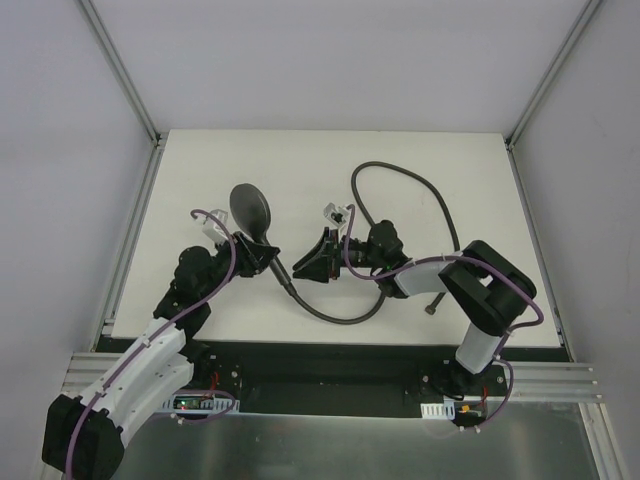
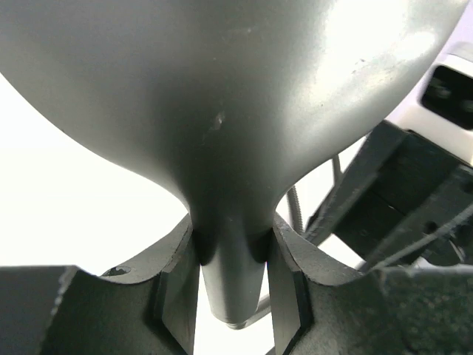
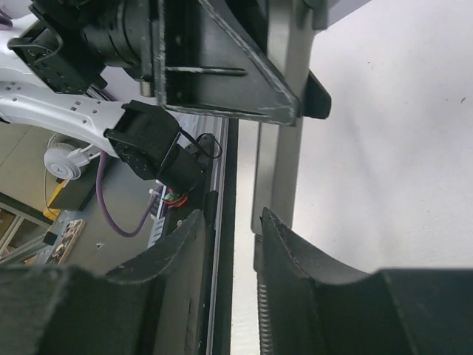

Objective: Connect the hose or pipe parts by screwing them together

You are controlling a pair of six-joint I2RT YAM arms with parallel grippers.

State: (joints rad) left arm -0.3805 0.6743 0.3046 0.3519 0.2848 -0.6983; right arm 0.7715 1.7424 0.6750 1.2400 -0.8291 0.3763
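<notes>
The dark grey shower head (image 1: 250,208) is held up above the white table, its handle pointing down-right. My left gripper (image 1: 258,252) is shut on that handle (image 2: 230,274), and the round head (image 2: 222,111) fills the left wrist view. The thin grey hose (image 1: 400,178) leaves the handle's end, dips toward the near edge and loops round the back right. Its free end fitting (image 1: 432,308) rests near the front. My right gripper (image 1: 312,262) sits at the handle's end, jaws apart (image 3: 230,218). The ribbed hose (image 3: 261,318) runs along the inner edge of the right finger, below the handle (image 3: 281,148).
The table (image 1: 200,170) is walled at the back and both sides by grey panels. A black rail (image 1: 330,360) with the arm bases runs along the near edge. The right arm's elbow (image 1: 490,290) lies over the front right of the table.
</notes>
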